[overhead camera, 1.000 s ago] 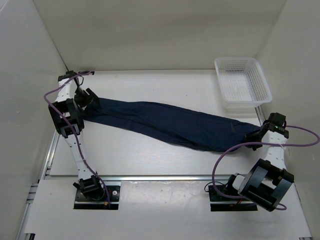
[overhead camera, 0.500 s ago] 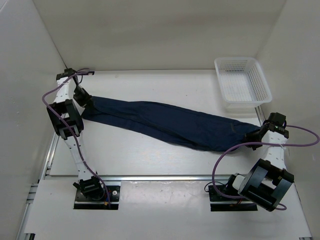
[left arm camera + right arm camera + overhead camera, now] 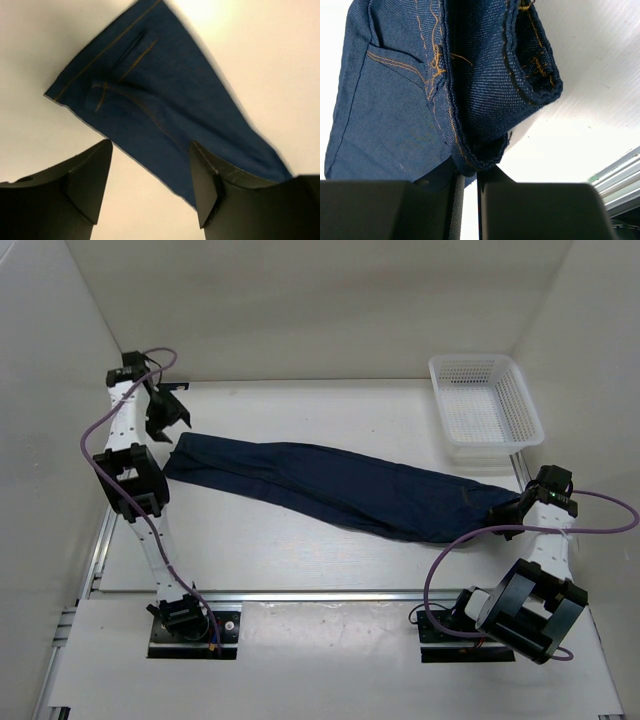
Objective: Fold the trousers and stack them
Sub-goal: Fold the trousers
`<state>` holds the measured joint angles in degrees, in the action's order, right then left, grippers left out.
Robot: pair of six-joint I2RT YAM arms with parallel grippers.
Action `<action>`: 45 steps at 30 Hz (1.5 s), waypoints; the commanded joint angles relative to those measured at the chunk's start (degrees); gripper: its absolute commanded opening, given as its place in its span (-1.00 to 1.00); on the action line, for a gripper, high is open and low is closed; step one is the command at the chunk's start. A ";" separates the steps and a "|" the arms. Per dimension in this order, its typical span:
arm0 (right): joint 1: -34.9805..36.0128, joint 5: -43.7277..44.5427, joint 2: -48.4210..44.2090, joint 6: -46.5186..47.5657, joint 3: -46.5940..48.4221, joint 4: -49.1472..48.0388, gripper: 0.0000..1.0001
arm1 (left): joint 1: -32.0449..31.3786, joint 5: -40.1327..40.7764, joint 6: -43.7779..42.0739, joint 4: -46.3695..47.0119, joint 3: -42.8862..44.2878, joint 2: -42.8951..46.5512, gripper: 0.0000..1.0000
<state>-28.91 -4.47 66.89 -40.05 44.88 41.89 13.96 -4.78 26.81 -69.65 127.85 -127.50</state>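
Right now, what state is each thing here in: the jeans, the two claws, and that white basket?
trousers: stretched out long across the table, not yet folded short; one end pinched, the other lying free.
left gripper: open, above the trousers' free end, holding nothing.
right gripper: shut on the trousers' other end.
basket: upright at the table's far right corner, nothing inside.

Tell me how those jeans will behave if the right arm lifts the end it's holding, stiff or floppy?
Probably floppy: the trousers lie flat along the table, and the end in the right arm's jaws bunches into folds. Likely heavyish for cloth: the denim looks thick, with doubled seams. Lifting one end would probably drag the rest.
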 commanded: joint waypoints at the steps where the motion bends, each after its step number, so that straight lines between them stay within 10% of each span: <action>1: 0.34 -1.68 -1.50 0.59 -0.23 -0.40 -1.00 | -1.38 5.73 2.28 4.23 -11.26 5.24 0.46; 33: 0.34 -2.74 -1.50 1.12 -0.23 -0.93 -1.00 | -5.87 14.71 12.22 6.45 -13.68 -1.17 0.27; 36: 0.34 -2.74 -1.50 1.12 -0.23 -0.93 -1.00 | -5.87 13.48 11.69 6.45 -13.16 -2.58 0.07; 40: 0.34 -2.74 -1.50 1.12 -0.23 -0.93 -1.00 | -5.87 12.95 11.69 6.45 -12.63 -3.10 -0.79; 45: 0.34 -2.74 -1.50 1.12 -0.23 -0.93 -1.00 | -5.87 14.09 11.69 5.32 -10.25 -3.10 -0.79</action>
<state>-28.84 -5.37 66.57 -39.81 44.82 41.85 8.38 8.40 38.44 -63.48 114.69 -131.35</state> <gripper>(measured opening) 0.124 0.111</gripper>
